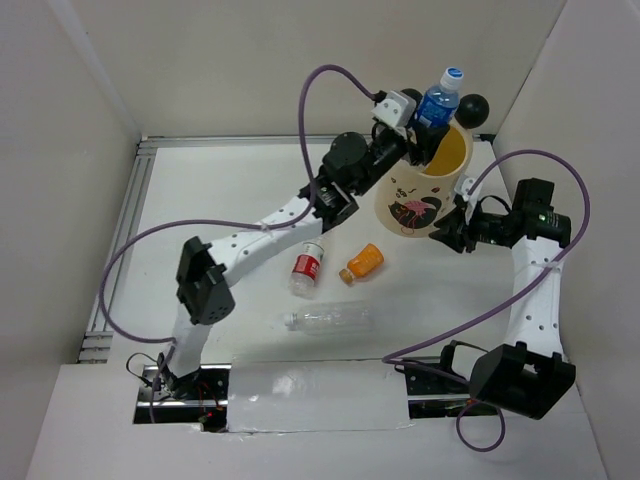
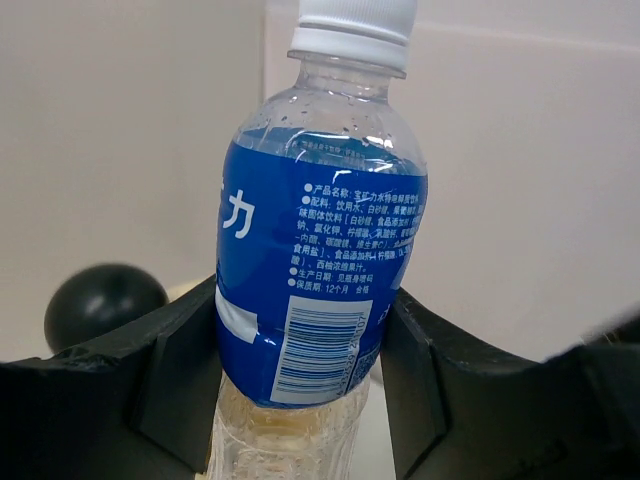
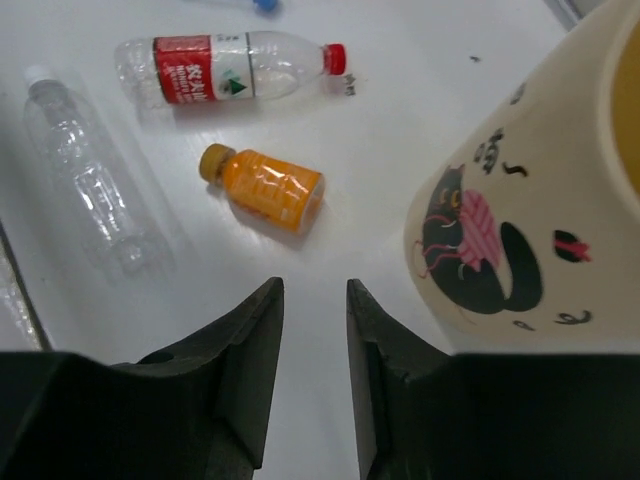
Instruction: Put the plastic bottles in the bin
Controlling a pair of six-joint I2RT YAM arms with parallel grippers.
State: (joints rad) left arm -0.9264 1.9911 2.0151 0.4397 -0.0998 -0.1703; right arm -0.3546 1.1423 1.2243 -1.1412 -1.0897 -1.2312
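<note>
My left gripper (image 1: 425, 135) (image 2: 300, 300) is shut on a clear blue-labelled bottle (image 1: 440, 100) (image 2: 320, 250) with a white cap. It holds the bottle upright over the rim of the bin (image 1: 415, 195), a cream cylinder with a yellow inside and black ball ears (image 1: 473, 108) (image 2: 100, 300). On the table lie a red-labelled bottle (image 1: 308, 268) (image 3: 230, 70), an orange bottle (image 1: 363, 262) (image 3: 265, 188) and a clear unlabelled bottle (image 1: 328, 319) (image 3: 85, 185). My right gripper (image 1: 442, 235) (image 3: 314, 285) is empty, its jaws slightly apart, raised beside the bin (image 3: 520, 200). The dark-labelled bottle and the second blue-labelled one are out of view.
White walls enclose the table at the left, back and right. A metal rail (image 1: 120, 240) runs along the left edge. Purple cables (image 1: 330, 75) loop above both arms. The left arm stretches diagonally across the table's middle.
</note>
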